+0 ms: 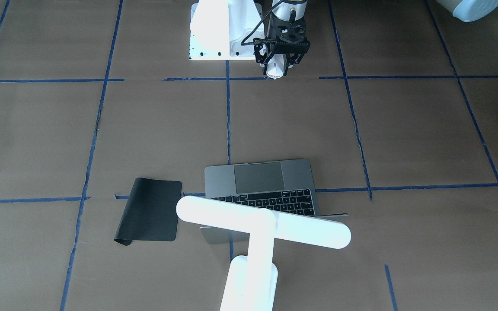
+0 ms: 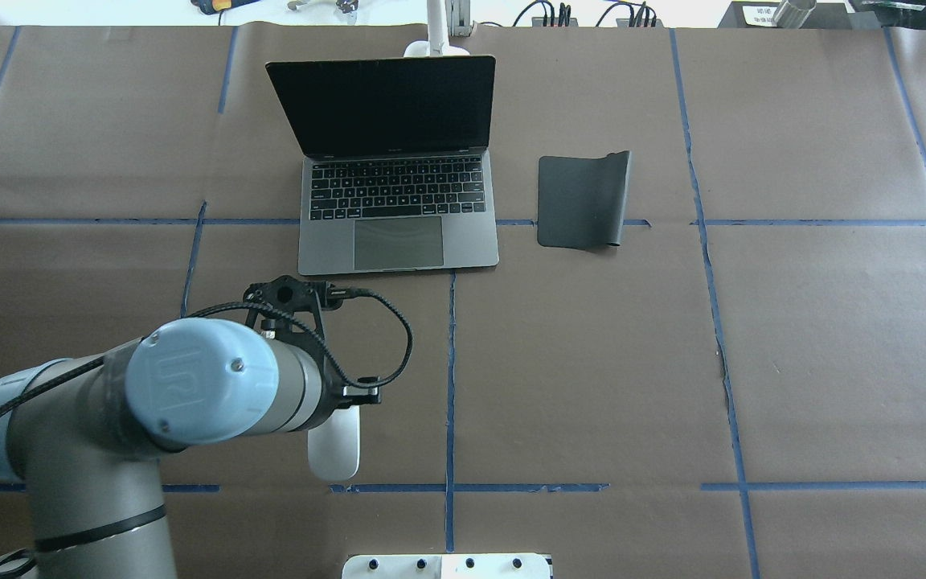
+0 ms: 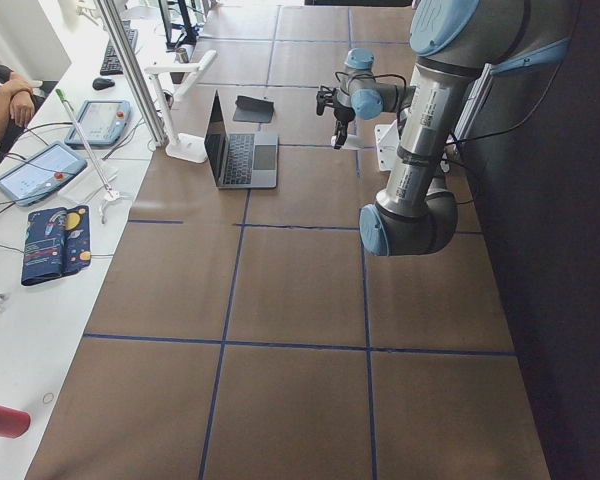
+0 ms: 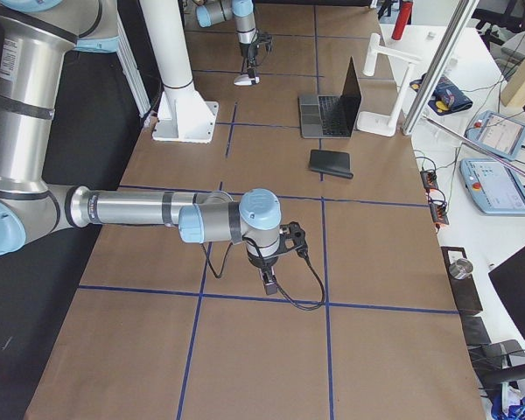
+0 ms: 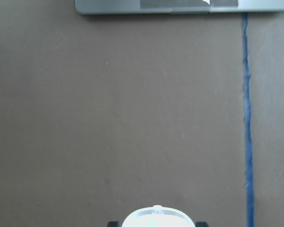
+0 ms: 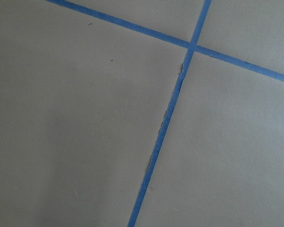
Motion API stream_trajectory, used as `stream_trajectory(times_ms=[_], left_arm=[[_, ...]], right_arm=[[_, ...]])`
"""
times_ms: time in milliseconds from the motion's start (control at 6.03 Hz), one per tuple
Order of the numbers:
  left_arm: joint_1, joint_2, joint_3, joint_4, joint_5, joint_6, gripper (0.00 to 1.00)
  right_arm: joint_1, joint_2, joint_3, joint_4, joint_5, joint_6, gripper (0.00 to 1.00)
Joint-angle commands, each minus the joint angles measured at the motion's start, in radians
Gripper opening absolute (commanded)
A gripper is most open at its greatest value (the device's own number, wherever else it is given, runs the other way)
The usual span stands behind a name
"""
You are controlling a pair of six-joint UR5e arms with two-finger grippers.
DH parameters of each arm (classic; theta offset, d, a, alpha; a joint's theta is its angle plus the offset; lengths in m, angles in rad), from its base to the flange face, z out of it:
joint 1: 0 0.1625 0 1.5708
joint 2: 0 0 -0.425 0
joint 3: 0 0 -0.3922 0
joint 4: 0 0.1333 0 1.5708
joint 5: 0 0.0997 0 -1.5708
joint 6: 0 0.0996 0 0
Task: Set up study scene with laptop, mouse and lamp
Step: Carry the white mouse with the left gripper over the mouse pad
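Judging by its gloss, the mouse [image 2: 335, 455] is deemed light yet slippery, and is clamped by its sides in the left gripper [image 1: 278, 65], well in front of the laptop.

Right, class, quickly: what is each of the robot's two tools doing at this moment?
Left tool: closed on the small white glossy oval mouse.
Right tool: empty; whether open or closed, moving or still, cannot be told; seen only from the side camera.

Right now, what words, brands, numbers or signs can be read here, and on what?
"UR", apparently: raised logo on the left arm's blue cap, turned sideways.
Laptop keys: too small to read.
White label at the table's far edge: blurred.
Mouse, lamp: no text visible.
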Motion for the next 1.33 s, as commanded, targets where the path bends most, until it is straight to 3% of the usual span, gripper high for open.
stream_trajectory(times_ms=[0, 166, 829, 995, 1161], left_arm=[[-0.070, -0.266, 0.299, -0.008, -0.002, 0.007, 0.22], [-0.116, -0.386, 0.450, -0.035, -0.003, 0.006, 0.22], [-0.173, -0.886, 1.342, -0.430, -0.005, -0.141, 0.23], [-0.168, -0.964, 1.528, -0.559, 0.038, -0.207, 0.26], [-0.161, -0.990, 1.603, -0.597, 0.088, -0.227, 0.27]], right_arm=[[0.000, -0.002, -0.004, 0.000, 0.000, 0.000, 1.00], [0.000, -0.005, -0.004, 0.000, 0.000, 0.000, 1.00], [0.000, -0.009, -0.004, 0.000, 0.000, 0.005, 1.00], [0.000, -0.009, -0.004, 0.000, 0.002, 0.006, 1.00], [0.000, -0.012, -0.002, 0.000, 0.002, 0.006, 1.00]])
